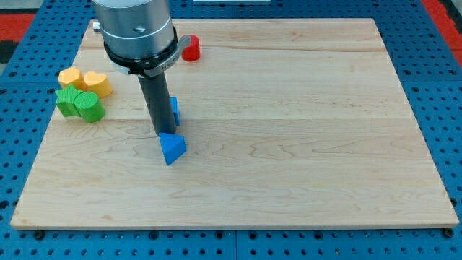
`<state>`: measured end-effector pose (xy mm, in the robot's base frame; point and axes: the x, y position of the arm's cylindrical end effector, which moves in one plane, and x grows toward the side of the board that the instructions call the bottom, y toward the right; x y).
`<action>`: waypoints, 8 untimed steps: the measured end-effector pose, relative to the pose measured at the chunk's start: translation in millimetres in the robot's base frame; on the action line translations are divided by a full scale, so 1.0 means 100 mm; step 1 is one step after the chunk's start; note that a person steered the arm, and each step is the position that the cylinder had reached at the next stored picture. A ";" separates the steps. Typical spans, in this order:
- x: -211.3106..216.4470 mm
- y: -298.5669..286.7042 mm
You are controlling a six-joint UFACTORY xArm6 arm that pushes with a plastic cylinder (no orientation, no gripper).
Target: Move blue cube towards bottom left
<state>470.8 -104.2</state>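
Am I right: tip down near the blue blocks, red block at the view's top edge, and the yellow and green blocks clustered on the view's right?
Not quite. The camera view shows the yellow blocks and green blocks clustered on the view's left, not the right. The rest holds: my tip is down by the blue triangular block, with the blue cube just behind the rod, and the red block sits near the view's top edge.

blue triangular block [172, 148] obstructs, bottom-left board [79, 195] open

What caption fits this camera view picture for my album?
My tip between the blue cube and blue triangle block on the wooden board.
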 end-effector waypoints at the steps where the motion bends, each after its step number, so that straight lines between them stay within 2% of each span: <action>1: 0.00 0.00; 3: 0.00 0.04; 5: -0.01 0.85; 6: -0.35 0.81; 7: -0.74 0.52; 8: -0.70 0.28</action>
